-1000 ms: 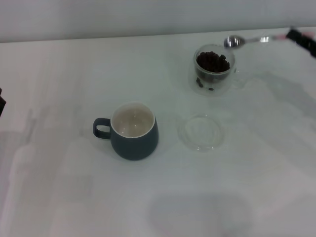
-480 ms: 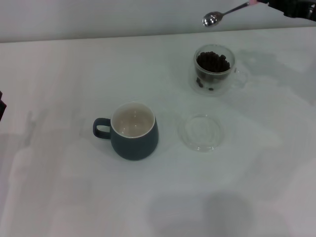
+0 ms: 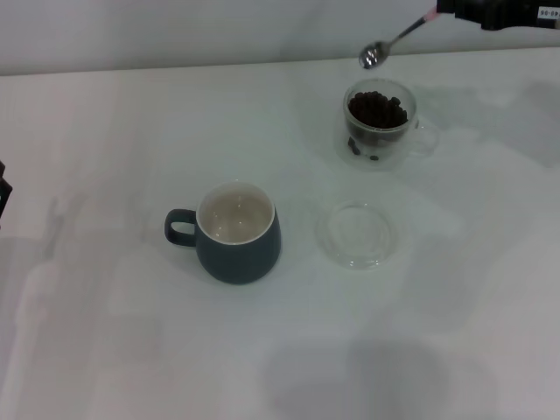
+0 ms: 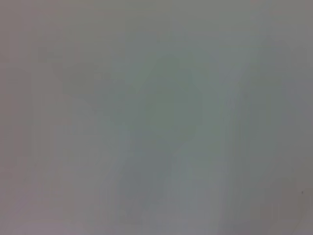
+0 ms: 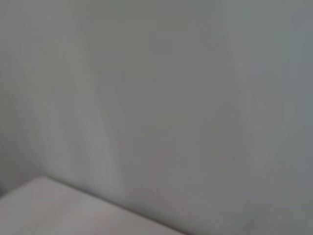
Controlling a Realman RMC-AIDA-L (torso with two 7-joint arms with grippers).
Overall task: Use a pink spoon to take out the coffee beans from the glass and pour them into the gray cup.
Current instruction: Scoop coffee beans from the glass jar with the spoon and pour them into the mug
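Observation:
The pink spoon [image 3: 395,38] hangs in the air at the back right, its silver bowl tipped down just above and behind the rim of the glass [image 3: 379,124]. My right gripper [image 3: 453,10], at the top right edge of the head view, is shut on the spoon's pink handle end. The glass holds a dark heap of coffee beans [image 3: 377,109]. The spoon bowl looks empty. Nearer and to the left stands the gray cup [image 3: 237,234], cream inside, with its handle pointing left. Only a dark sliver of my left gripper [image 3: 3,191] shows at the far left edge.
A flat clear glass dish [image 3: 356,234] lies on the white table [image 3: 131,350] between the gray cup and the glass. The left wrist view shows only a plain pale surface; the right one also shows the table's edge against the wall.
The right gripper has risen and moved left with the spoon. The spoon went from being held roughly level just above the glass to slanting down, bowl over the glass's far edge.

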